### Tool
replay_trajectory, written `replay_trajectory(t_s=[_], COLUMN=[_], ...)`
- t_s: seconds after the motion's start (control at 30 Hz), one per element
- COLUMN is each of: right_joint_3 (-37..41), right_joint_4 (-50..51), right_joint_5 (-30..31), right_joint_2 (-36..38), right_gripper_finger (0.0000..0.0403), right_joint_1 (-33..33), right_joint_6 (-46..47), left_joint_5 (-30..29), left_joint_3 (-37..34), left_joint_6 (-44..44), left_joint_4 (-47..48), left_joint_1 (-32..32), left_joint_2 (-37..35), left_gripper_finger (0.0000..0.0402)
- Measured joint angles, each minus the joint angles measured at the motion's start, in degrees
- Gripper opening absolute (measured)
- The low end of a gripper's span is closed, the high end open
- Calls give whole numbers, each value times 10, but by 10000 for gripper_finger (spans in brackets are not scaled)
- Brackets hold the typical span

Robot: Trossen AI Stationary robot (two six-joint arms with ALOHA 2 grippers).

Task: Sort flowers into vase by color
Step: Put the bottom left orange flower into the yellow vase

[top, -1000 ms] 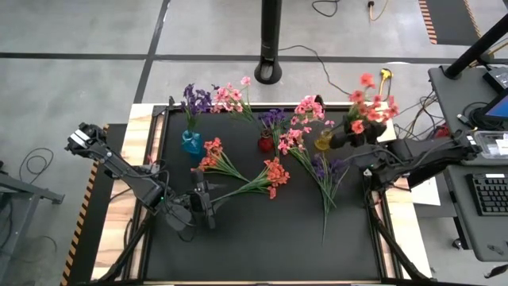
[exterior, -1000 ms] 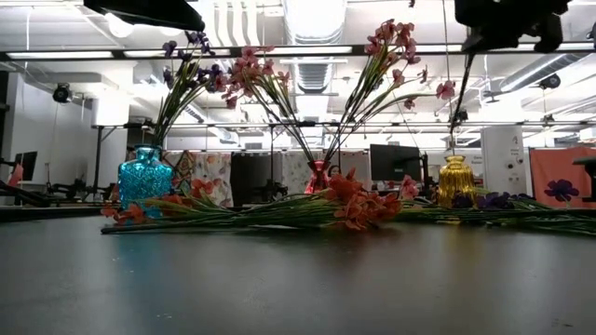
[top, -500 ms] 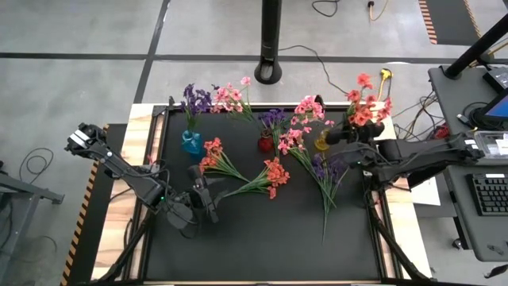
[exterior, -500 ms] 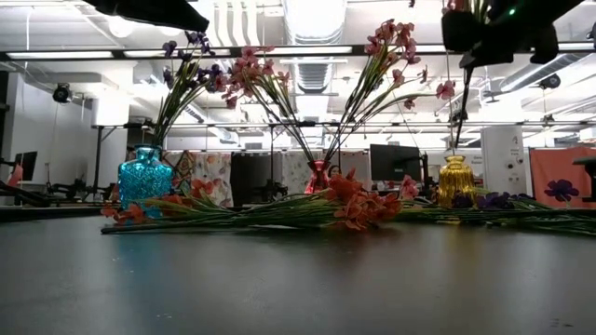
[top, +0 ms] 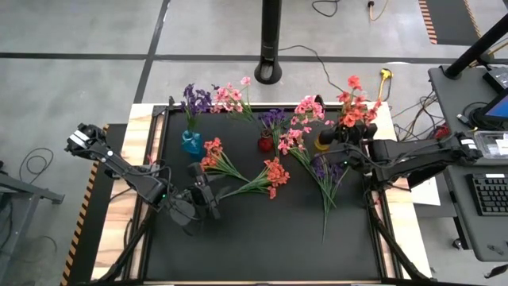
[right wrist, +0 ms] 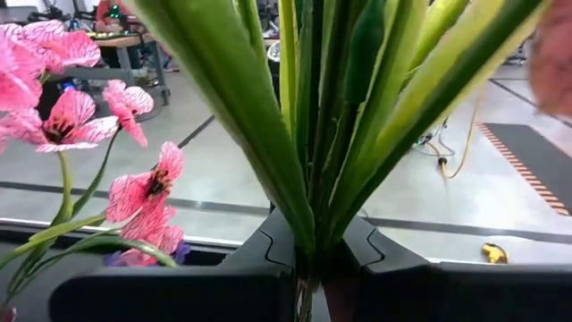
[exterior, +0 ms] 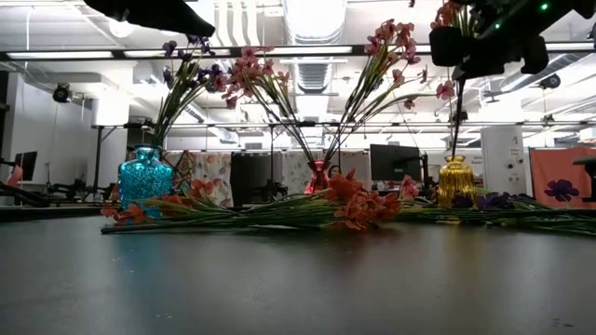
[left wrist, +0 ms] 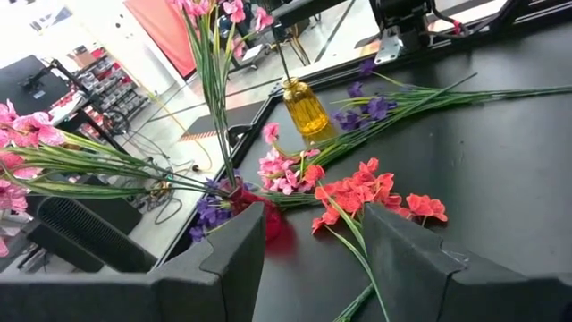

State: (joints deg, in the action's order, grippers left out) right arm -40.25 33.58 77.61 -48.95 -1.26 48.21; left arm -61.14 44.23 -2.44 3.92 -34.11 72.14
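Orange-red spray (top: 354, 102) is up in the air, pinched by its stems in the right gripper (top: 347, 133), which sits just beside and over the yellow vase (top: 323, 141). I'd guess it's gripped low on the stems so the ends can drop straight into that vase's neck. From the high view, the blue vase (top: 191, 143) well off from the yellow vase already has purple in it, and the red vase (top: 265, 143) between them has only pink. More orange-red flowers (top: 274, 173), a pink spray (top: 290, 143) and a purple spray (top: 327, 168) lie flat on the black table (top: 270, 246) near the yellow vase. The left gripper (top: 205, 200) waits far from it, past the loose orange ones.

Low view: the yellow vase (exterior: 455, 180) stands upright with a thin stem running up from just above its mouth to the right gripper (exterior: 480, 51). Can't say whether the tip is in yet.

Left wrist view: jaws stand partly apart with nothing between them, aimed toward the yellow vase (left wrist: 306, 109).

Right wrist view: jaws clamped tight on the green stems (right wrist: 322, 116), held bunched together.
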Motion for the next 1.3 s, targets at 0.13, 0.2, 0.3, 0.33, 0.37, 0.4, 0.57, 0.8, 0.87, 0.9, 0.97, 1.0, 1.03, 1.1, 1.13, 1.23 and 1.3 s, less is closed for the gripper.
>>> replay_trajectory(t_s=[0.13, 0.2, 0.3, 0.33, 0.37, 0.4, 0.57, 0.8, 0.87, 0.9, 0.97, 1.0, 1.03, 1.1, 1.13, 1.23, 1.3], right_joint_3=[0, 0, 0, 0, 0, 0, 0, 0, 0, 0, 0, 0, 0, 0, 0, 0, -4], right_joint_4=[0, 2, 2, 2, 2, 2, 2, 2, 2, 2, 2, 2, 2, 5, 9, 28, 48], right_joint_5=[-15, -16, -21, -22, -25, -27, -40, -61, -61, -63, -71, -73, -75, -83, -89, -106, -123], right_joint_2=[0, 0, 0, 0, 0, 0, 1, 2, 2, 2, 2, 2, 2, 2, 2, 6, 10], right_gripper_finger=[25, 32, 49, 56, 64, 71, 109, 160, 175, 182, 195, 201, 208, 221, 228, 252, 269], right_joint_1=[0, 2, 2, 2, 2, 2, 2, 2, 2, 2, 2, 2, 2, 2, 2, 2, 2], right_joint_6=[7, 12, 15, 15, 15, 15, 15, 14, 14, 14, 14, 14, 13, 13, 13, 13, 24], left_joint_5=[0, 0, 0, 0, 0, 0, 1, 2, 2, 2, 2, 2, 2, 2, 2, 2, 2], left_joint_3=[0, 0, 0, 0, 0, 0, 0, 0, 0, 0, 0, 0, 0, 0, 0, 0, 0], left_joint_6=[0, 0, -4, -5, -6, -6, -14, -26, -26, -28, -28, -28, -28, -29, -29, -37, -42], left_joint_4=[0, 0, 0, 0, 0, 0, 0, 0, 0, 0, 0, 0, 0, 0, 0, 0, 0], left_joint_1=[0, 0, 0, 0, 0, 0, 0, 0, 0, 0, 0, 0, 0, 0, 0, 0, 0], left_joint_2=[0, 0, 0, 0, 0, 0, 0, 0, 0, 0, 0, 0, 0, 0, 0, 0, 0], left_gripper_finger=[170, 170, 170, 170, 170, 170, 170, 170, 170, 170, 170, 170, 170, 170, 170, 170, 170])
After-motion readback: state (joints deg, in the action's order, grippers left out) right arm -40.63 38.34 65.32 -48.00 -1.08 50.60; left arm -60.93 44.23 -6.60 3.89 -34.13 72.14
